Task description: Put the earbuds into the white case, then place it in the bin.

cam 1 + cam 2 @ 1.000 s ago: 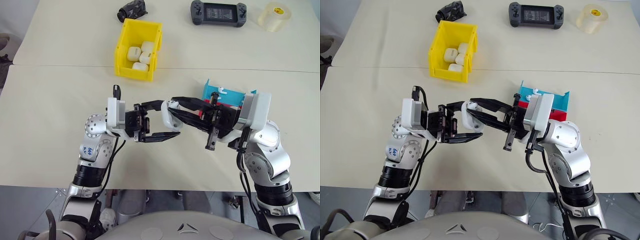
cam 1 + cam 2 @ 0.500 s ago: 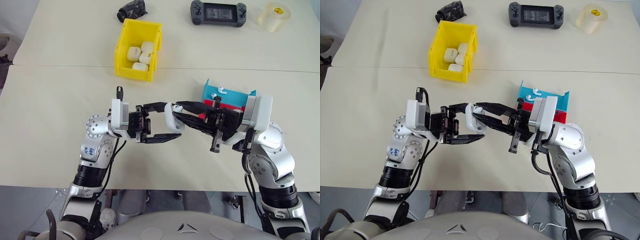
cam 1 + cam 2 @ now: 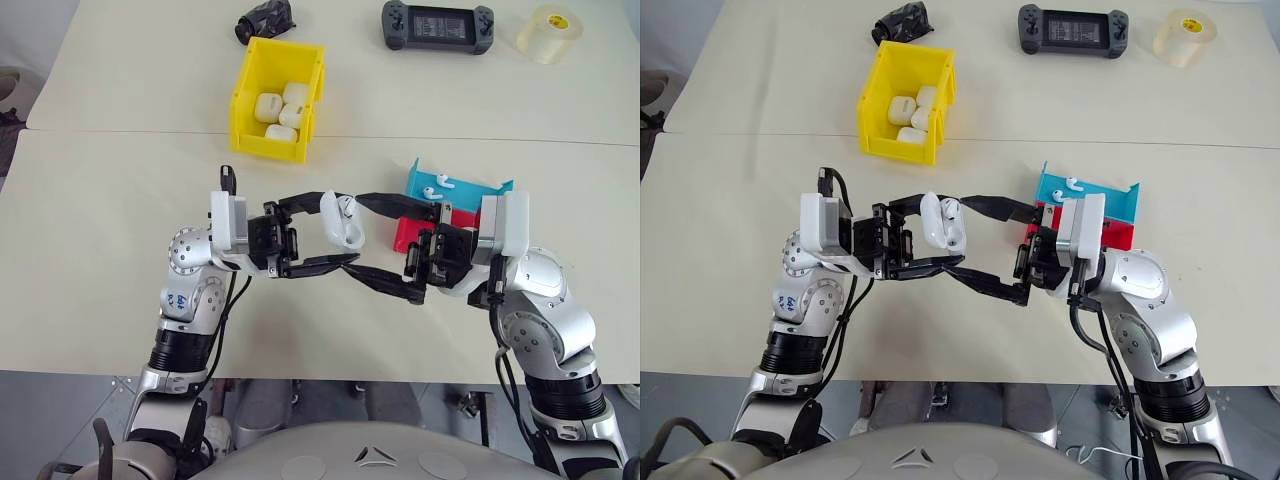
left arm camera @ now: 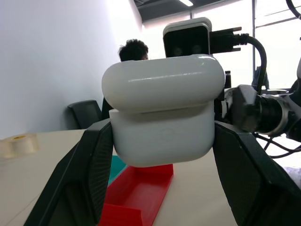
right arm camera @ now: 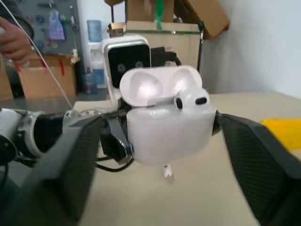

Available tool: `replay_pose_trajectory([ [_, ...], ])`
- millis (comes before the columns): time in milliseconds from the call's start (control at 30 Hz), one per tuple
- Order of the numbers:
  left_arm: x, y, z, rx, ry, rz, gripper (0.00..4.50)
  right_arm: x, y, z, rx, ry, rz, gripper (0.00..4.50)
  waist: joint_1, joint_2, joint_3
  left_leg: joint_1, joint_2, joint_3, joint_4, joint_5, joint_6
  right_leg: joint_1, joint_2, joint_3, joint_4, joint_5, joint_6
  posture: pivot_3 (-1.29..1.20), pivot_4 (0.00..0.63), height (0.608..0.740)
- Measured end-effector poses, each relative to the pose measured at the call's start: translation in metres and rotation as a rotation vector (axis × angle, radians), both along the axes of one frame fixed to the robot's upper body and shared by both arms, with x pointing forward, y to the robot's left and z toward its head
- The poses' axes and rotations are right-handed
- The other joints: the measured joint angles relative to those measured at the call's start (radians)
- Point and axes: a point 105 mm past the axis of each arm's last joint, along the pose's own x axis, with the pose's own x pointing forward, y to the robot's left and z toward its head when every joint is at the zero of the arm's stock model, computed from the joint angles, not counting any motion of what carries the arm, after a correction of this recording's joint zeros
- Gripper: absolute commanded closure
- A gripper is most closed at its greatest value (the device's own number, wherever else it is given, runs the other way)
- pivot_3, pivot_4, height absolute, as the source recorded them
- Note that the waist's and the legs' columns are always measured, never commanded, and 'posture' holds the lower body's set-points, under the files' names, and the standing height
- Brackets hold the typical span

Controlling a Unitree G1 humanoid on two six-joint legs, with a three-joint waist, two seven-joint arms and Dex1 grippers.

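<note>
Left pincer [image 3: 335,236] grips the white case [image 3: 341,220]; right pincer [image 3: 362,238] splayed around it

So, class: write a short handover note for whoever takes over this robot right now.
Left gripper: shut on the open white case, held above the table.
Right gripper: open, fingers either side of the case.
One earbud sits in the case; more earbuds lie in the blue tray.
Yellow bin holds other cases.
Left: add the missing earbud, close the lid, bin the case.
</note>
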Motion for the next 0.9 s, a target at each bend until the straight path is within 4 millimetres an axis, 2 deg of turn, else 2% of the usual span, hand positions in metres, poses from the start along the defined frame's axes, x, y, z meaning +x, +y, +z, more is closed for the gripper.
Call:
replay_pose_trajectory([
  [100,0.0,-0.002,0.002,-0.014,-0.004,-0.004,1.64,0.002,-0.002,0.0,-0.001,0.001,-0.016,0.02,0.0,0.0,0.0,0.0,0.0,0.0,0.0,0.0,0.0,0.0,0.0,0.0,0.0,0.0,0.0,0.0,0.15,0.74],
  [200,0.001,0.0,0.003,-0.018,-0.003,0.008,1.64,0.007,-0.014,0.004,-0.009,-0.023,-0.067,0.02,0.001,0.0,0.0,0.0,0.0,0.0,0.0,0.0,0.0,0.0,0.0,0.0,0.0,0.0,0.0,0.0,0.15,0.74],
  [267,0.001,0.001,0.003,-0.017,-0.003,0.01,1.64,0.01,-0.03,0.004,-0.028,-0.032,-0.138,0.02,0.004,0.0,0.0,0.0,0.0,0.0,0.0,0.0,0.0,0.0,0.0,0.0,0.0,0.0,0.0,0.0,0.15,0.74],
  [367,-0.001,-0.001,0.0,-0.014,-0.003,-0.002,1.64,0.019,-0.067,0.002,-0.074,-0.032,-0.291,0.02,0.014,0.0,0.0,0.0,-0.001,0.0,0.0,0.0,0.001,0.001,0.0,0.0,-0.001,0.0,0.0,0.0,0.15,0.74],
  [500,-0.003,-0.001,-0.003,-0.015,-0.003,-0.003,1.64,0.02,-0.098,-0.007,-0.119,-0.017,-0.407,0.02,0.02,0.0,0.0,0.0,0.0,0.001,0.0,0.0,0.001,0.001,0.0,0.0,-0.001,0.0,0.0,0.0,0.15,0.74],
  [600,-0.006,-0.003,-0.005,-0.009,-0.012,-0.021,1.64,0.019,-0.118,-0.016,-0.155,0.013,-0.461,0.64,0.022,0.0,0.0,0.0,0.0,0.001,0.0,0.0,0.001,0.001,0.0,0.0,-0.001,0.0,0.0,0.0,0.15,0.74],
  [700,-0.011,-0.001,-0.01,0.012,-0.024,-0.043,1.64,0.017,-0.176,-0.036,-0.241,0.064,-0.646,1.62,0.027,0.0,0.0,0.001,-0.001,0.001,0.0,-0.001,0.002,0.003,0.0,0.0,-0.002,0.0,0.0,0.0,0.15,0.74],
  [767,-0.012,0.0,-0.012,0.019,-0.027,-0.045,1.64,0.013,-0.203,-0.046,-0.257,0.1,-0.738,2.37,0.025,0.0,0.0,0.001,-0.001,0.001,0.0,-0.001,0.002,0.002,0.0,0.001,-0.002,0.0,0.0,0.0,0.15,0.74],
  [867,-0.014,-0.003,-0.012,0.016,-0.032,-0.06,1.64,0.01,-0.211,-0.053,-0.269,0.118,-0.759,3.42,0.016,0.0,0.0,0.002,0.001,0.003,0.0,-0.001,0.002,0.002,0.001,0.001,-0.002,0.0,0.0,0.0,0.15,0.74],
  [900,-0.015,-0.005,-0.012,0.016,-0.031,-0.065,1.64,0.01,-0.211,-0.053,-0.271,0.115,-0.759,3.42,0.013,0.0,0.0,0.002,0.001,0.003,0.0,0.0,0.001,0.002,0.001,0.001,-0.001,0.0,0.0,0.0,0.15,0.74],
])
